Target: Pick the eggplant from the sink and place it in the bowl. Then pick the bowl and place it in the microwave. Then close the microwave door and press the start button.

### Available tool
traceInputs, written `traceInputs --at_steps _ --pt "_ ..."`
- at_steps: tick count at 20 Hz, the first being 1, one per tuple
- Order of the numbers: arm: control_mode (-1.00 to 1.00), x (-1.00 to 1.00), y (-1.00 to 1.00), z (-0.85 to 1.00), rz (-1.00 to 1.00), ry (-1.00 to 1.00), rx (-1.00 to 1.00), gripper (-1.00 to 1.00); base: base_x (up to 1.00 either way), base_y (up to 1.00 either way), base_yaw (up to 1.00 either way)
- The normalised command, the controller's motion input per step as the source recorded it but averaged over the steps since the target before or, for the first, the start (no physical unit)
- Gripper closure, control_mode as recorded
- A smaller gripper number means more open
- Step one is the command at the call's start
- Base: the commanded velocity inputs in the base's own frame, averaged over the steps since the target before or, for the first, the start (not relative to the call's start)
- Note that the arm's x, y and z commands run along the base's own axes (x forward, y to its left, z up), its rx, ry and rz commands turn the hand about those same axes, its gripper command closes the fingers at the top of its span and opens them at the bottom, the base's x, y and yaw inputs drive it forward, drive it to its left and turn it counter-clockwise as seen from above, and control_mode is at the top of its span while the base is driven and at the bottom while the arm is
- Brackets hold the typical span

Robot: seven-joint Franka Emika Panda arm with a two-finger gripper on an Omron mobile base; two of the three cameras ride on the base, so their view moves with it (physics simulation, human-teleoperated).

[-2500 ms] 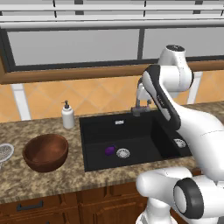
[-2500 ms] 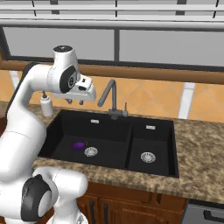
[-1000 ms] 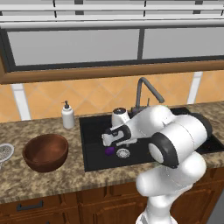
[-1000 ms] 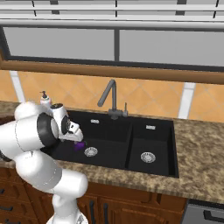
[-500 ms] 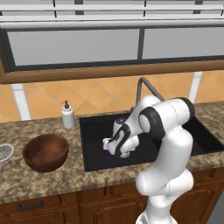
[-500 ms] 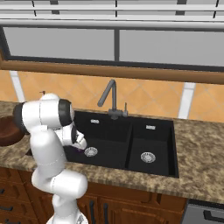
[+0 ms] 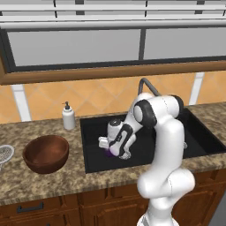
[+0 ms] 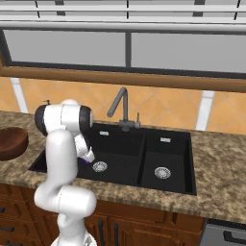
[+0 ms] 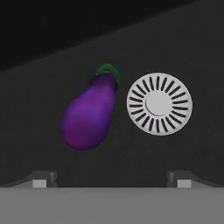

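Note:
The eggplant (image 9: 89,116), a glossy purple oval with a green cap, lies on the floor of the black sink (image 7: 92,132), in its left basin, beside a round silver drain (image 9: 159,103). My gripper (image 9: 111,180) hangs just above it, open, with its two fingertips (image 9: 41,179) spread wide and nothing between them. From the base, the hand (image 7: 115,143) reaches down into the basin and a sliver of eggplant (image 7: 108,153) peeks out beneath it. The eggplant (image 8: 88,160) also shows next to the drain (image 8: 99,166). The reddish-brown wooden bowl (image 7: 46,152) stands on the counter left of the sink.
A dark curved faucet (image 7: 148,84) rises behind the sink. A white soap bottle (image 7: 67,117) stands at the sink's back left corner. A small mesh dish (image 7: 4,153) sits at the far left of the granite counter. The right basin has its own drain (image 8: 162,172).
The arm has swung down from above the sink into the left basin, bringing the hand close over the eggplant. The jaws have stayed open. The eggplant and bowl have not moved.

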Motion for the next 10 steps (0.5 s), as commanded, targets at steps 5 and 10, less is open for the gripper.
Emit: traceInputs --at_steps 5,10 --pt "-1.0 0.4 0.05 -0.46 -0.07 0.0 0.0 -1.0 0.0 0.0 0.0" --pt "-1.0 0.31 0.0 -0.29 -0.01 0.0 0.0 -1.0 0.0 0.0 0.0"
